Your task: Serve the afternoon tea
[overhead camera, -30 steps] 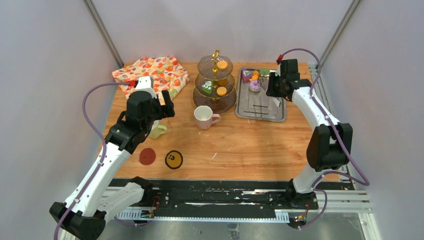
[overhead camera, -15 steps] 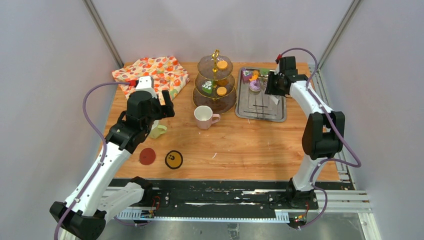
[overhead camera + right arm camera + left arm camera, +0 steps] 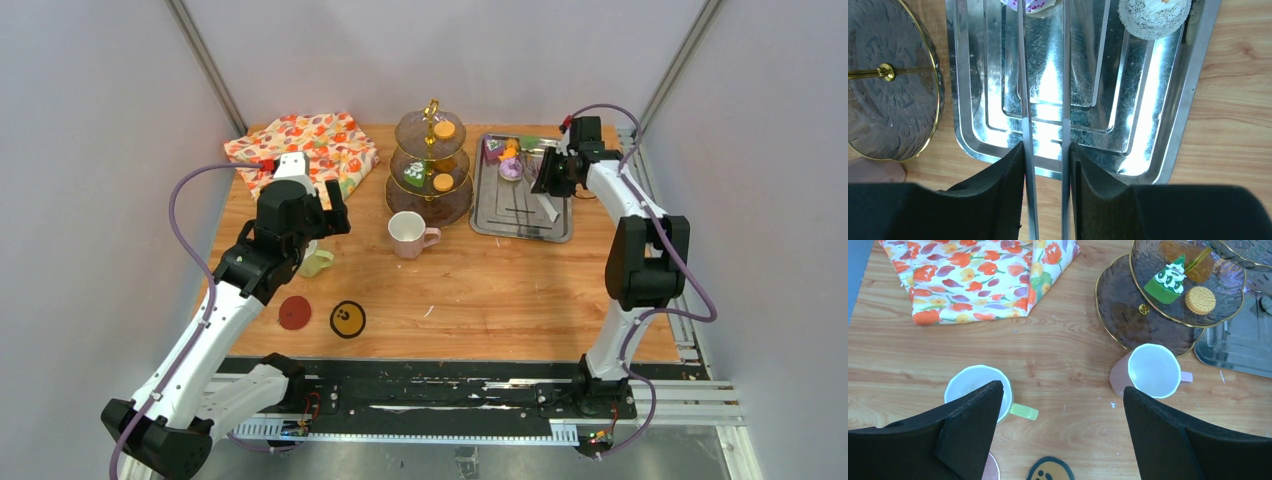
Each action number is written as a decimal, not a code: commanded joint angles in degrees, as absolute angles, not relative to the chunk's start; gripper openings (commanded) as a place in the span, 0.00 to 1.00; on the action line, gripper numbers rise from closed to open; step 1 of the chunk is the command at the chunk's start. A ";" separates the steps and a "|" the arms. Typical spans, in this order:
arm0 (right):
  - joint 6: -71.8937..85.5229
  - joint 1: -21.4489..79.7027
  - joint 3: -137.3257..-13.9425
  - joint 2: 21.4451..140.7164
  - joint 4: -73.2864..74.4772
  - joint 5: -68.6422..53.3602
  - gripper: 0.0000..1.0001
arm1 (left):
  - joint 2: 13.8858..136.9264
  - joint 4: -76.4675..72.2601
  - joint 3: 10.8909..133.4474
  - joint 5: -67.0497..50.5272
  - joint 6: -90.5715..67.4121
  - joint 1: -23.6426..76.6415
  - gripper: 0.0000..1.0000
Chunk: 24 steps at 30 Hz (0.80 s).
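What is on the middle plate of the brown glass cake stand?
A green cake with white icing and a round orange biscuit. The top plate covers the part behind them, so more may hide there.

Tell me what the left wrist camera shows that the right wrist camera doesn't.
Only the left wrist: the floral cloth, the yellow-green mug, and the green cake and an orange biscuit on the stand, seen past the open left gripper. Only the right wrist: the right gripper shut on the tongs, and a pale round cake on the steel tray. Both: the stand and the steel tray.
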<state>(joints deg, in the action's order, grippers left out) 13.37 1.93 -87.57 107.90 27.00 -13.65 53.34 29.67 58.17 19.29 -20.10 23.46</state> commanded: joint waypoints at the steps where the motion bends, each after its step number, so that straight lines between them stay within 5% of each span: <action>1: 14.46 1.05 -87.98 106.62 27.34 -15.82 0.06 | 52.48 27.94 58.14 20.69 -19.50 23.68 0.95; 3: 14.26 1.05 -87.45 105.51 27.38 -15.13 0.01 | 52.44 28.03 58.10 20.74 -19.37 23.68 0.95; 24: 13.41 1.05 -75.79 89.11 29.45 -11.06 0.01 | 51.09 28.21 57.40 20.30 -19.54 23.68 0.95</action>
<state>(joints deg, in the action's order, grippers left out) 13.74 1.80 -77.84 91.77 28.58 -11.57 52.40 29.69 58.11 19.73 -19.94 23.46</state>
